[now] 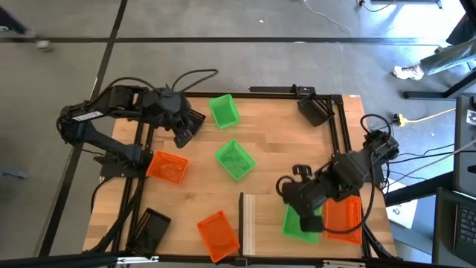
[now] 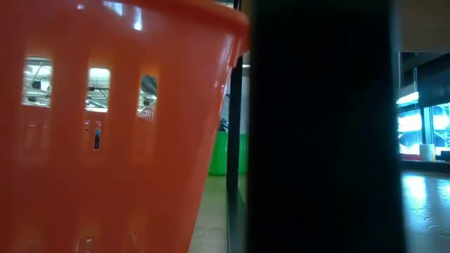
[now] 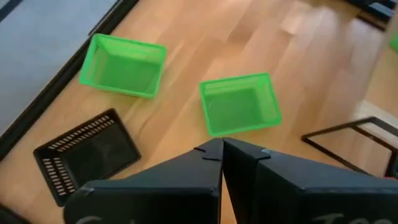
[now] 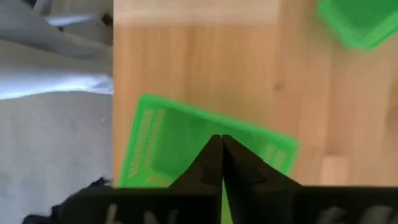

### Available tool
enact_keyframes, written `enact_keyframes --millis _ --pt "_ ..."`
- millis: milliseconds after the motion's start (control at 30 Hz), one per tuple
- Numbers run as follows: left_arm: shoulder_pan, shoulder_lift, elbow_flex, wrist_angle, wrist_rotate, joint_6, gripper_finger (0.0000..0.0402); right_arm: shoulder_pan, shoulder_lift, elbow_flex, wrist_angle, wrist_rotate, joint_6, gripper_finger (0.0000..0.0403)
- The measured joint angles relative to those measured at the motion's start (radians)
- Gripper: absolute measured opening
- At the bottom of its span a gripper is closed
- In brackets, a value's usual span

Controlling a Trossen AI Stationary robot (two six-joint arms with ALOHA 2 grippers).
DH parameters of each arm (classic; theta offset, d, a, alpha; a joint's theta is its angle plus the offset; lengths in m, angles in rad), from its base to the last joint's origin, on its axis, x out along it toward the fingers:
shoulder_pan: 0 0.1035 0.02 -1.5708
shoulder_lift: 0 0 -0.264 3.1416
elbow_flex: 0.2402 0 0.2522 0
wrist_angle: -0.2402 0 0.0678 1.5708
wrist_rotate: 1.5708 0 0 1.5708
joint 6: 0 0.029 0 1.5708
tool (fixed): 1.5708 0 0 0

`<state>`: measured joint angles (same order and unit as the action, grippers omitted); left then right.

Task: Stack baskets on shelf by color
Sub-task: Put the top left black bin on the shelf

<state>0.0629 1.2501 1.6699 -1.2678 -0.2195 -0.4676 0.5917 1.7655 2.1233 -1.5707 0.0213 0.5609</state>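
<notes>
A green basket (image 4: 186, 143) lies right of the pale shelf (image 1: 249, 223) at the table's near right, beside an orange basket (image 1: 346, 217). My right gripper (image 4: 221, 142) hangs shut over it; whether the tips touch it I cannot tell. Two more green baskets (image 3: 121, 65) (image 3: 239, 102) rest open side up on the tabletop, with a black basket (image 3: 84, 155) near them. My left gripper (image 3: 221, 148) hovers shut above the far left of the table (image 1: 186, 132), holding nothing. In the low view an orange basket (image 2: 105, 126) fills the left.
Other orange baskets lie at the left (image 1: 167, 165) and the near middle (image 1: 218, 232). Black baskets sit at the near left (image 1: 151, 227) and the far right corner (image 1: 316, 110). A thin black frame (image 3: 348, 135) stands by the shelf. A black post (image 2: 316, 126) blocks the low view.
</notes>
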Motion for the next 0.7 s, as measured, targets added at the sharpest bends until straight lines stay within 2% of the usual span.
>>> enact_keyframes --millis 233,400,533,700 --pt "0.021 0.051 -0.001 -0.038 0.000 -0.028 0.0053 -0.075 -0.040 0.077 -0.001 0.088 -0.150 0.0002" --pt "0.080 0.128 -0.003 -0.107 0.002 -0.165 0.0090 -0.120 -0.074 0.112 0.000 0.213 -0.199 0.0004" --pt "0.162 0.199 -0.022 -0.181 0.002 -0.281 0.0095 -0.158 -0.113 0.136 -0.002 0.309 -0.164 0.0004" --pt "0.259 0.275 -0.084 -0.162 0.032 -0.262 0.0091 -0.209 -0.165 0.142 0.000 0.360 -0.143 0.0004"
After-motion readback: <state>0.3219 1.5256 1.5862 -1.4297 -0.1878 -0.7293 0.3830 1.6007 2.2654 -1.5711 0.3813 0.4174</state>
